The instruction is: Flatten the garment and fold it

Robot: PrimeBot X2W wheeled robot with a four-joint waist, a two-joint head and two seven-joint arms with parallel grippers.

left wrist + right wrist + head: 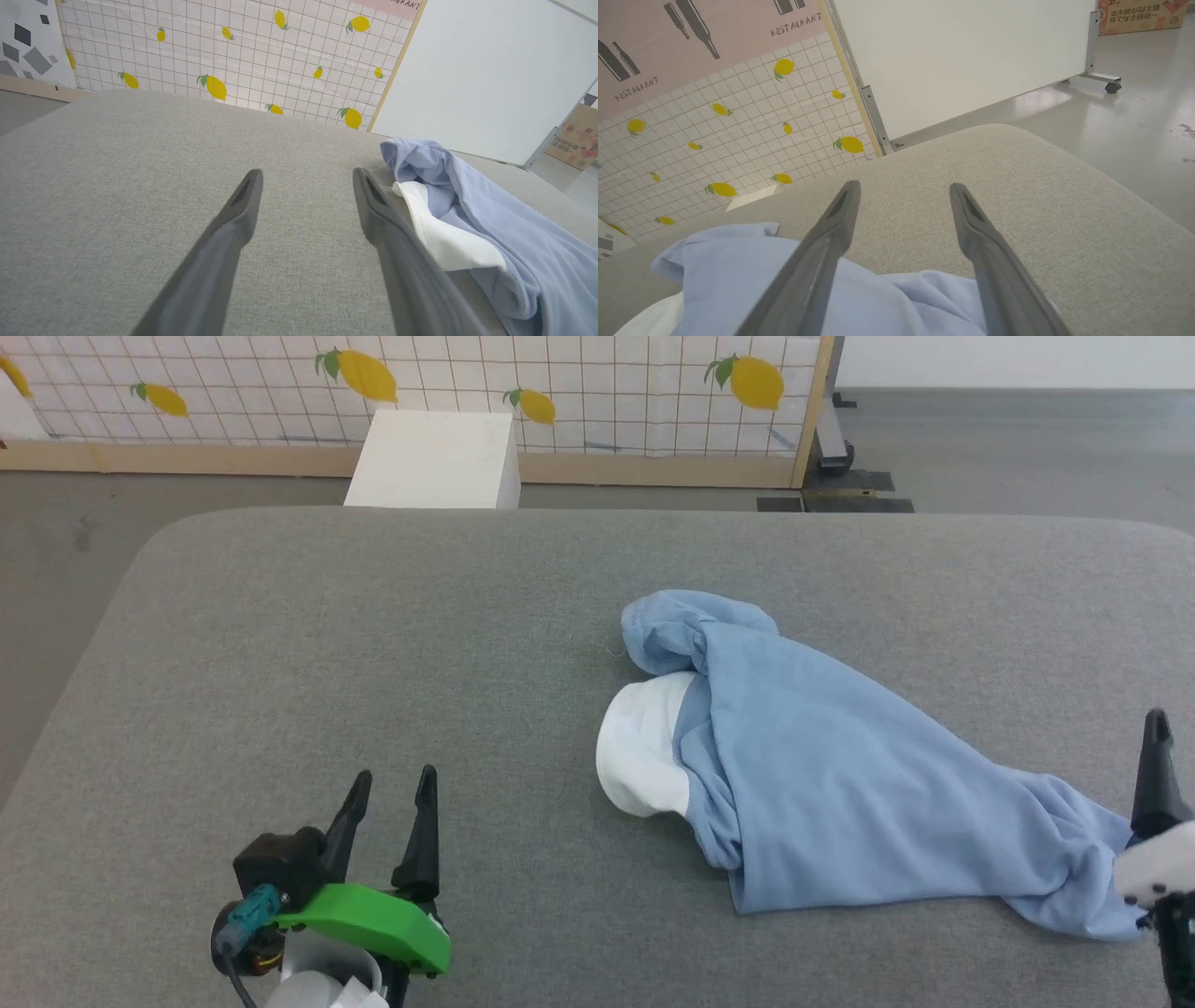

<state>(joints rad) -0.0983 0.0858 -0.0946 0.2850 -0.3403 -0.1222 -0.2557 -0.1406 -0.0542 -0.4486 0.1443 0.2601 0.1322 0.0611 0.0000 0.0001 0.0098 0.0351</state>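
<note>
Grey cloth covers the worktop (373,644), and the garment (822,775) is found right of its middle, not yet flattened, bunched into a crumpled wedge. Its long axis is laid on a diagonal. A rolled blue lump and a patch of white inside (644,747) form the broad end at the far left. The cloth is drawn down to a narrow gathered tail at the near right.

That tail is reached by the right claw (904,186), whose fingers are held wide apart with blue cloth lying beneath and between them, nothing being pinched. The left claw (395,775) is likewise spread and empty. It is kept over bare worktop well apart from the garment, which lies to its right with the white patch turned toward it.

The right arm is judged much the nearer. A spreading pull would probably need the broad end taken by the left claw, so that the cloth can be stretched along that diagonal.

Beyond the worktop a lemon-patterned screen (560,392) and a white box (434,457) are seen.
</note>
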